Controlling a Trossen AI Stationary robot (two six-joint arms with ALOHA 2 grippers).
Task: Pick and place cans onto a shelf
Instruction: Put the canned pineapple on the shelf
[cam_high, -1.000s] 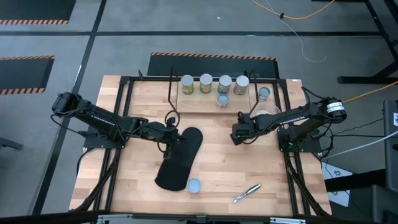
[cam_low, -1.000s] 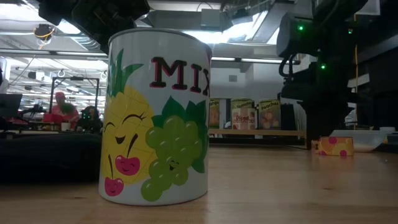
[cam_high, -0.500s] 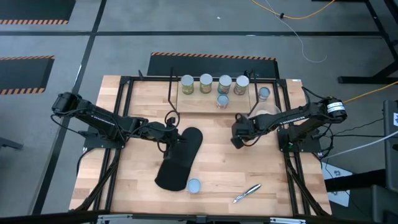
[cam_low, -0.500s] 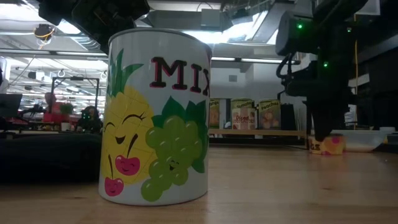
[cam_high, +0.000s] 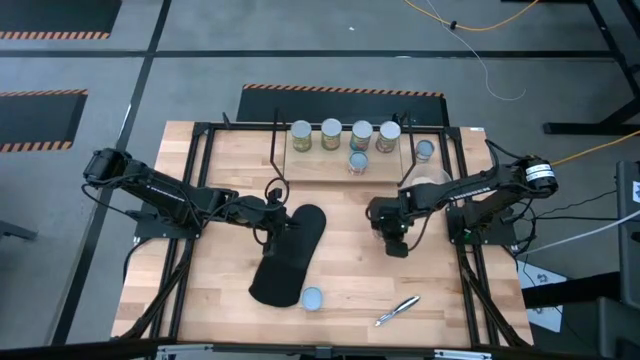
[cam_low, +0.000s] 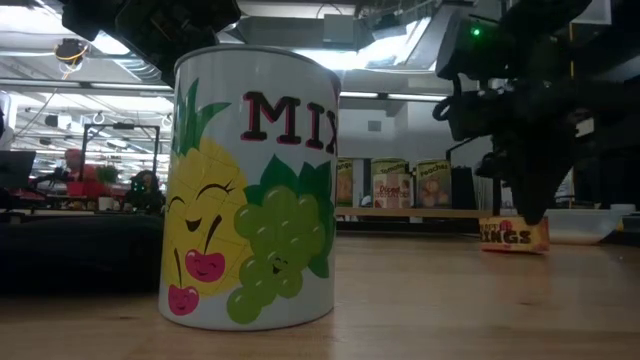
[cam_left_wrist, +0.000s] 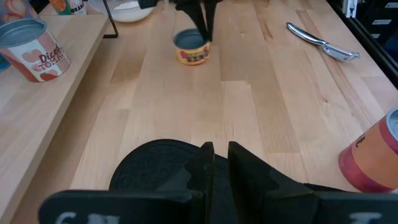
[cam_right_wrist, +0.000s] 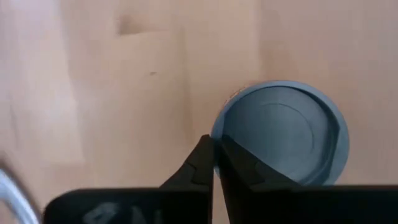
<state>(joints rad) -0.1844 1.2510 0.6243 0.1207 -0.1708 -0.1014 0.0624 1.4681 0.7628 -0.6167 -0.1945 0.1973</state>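
Right wrist view: short yellow can (cam_right_wrist: 283, 134) w/ grey-blue round top, upright.

A pale wooden surface (cam_high: 340, 270) stands on a grey floor (cam_high: 200, 70) marked with dark lines and orange-and-black hazard stripes (cam_high: 342, 91). Yellow and white cables (cam_high: 480, 40) trail across it. Beyond the surface, bright ceiling lights (cam_low: 110, 45) and cluttered desks (cam_low: 90, 195) fill a workshop.

Two dark jointed arms, black cables
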